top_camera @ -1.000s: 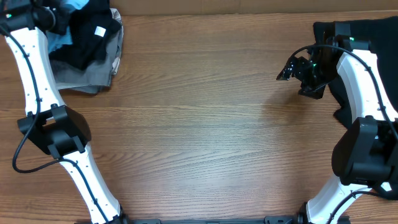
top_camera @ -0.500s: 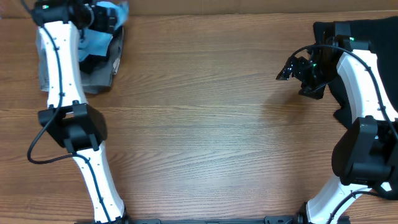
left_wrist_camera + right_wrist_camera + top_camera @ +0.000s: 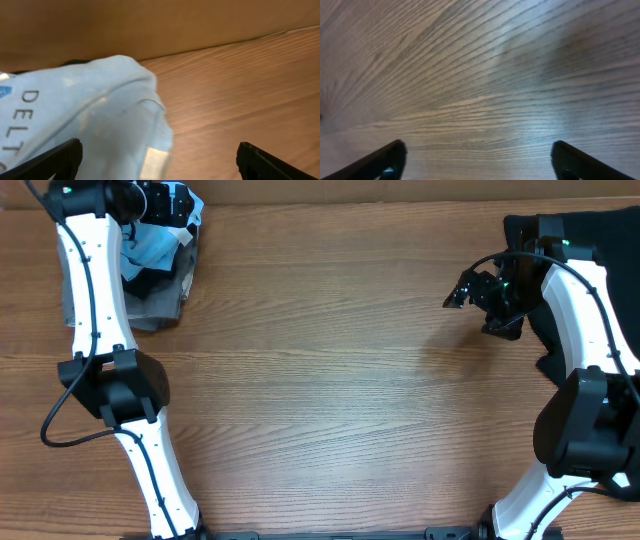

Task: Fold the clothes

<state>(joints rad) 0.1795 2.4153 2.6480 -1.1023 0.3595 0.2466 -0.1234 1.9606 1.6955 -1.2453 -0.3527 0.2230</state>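
Partly hidden: large black garment (image 3: 612,230) at the table's 2 o'clock corner, cut off by the frame edge and crossed by the right arm, so its outline cannot be made out.
Pile: at 10 to 11 o'clock, a light blue T-shirt (image 3: 150,242) is bunched on a black cloth (image 3: 150,272) and a grey garment (image 3: 150,308); the left arm covers the pile's left part.
Lettering: the left wrist view shows only "DELT"; the rest runs off the frame.
Left gripper (image 3: 172,200): over the pile, fingers spread wide, clamping nothing; the shirt lies below them.
Right gripper (image 3: 468,288): at 2 to 3 o'clock, fingers wide apart above wood, holding nothing.
Surface: brown wood-grain table (image 3: 330,380).
Room: plain brown wall (image 3: 150,30) behind the table's 12 o'clock edge.
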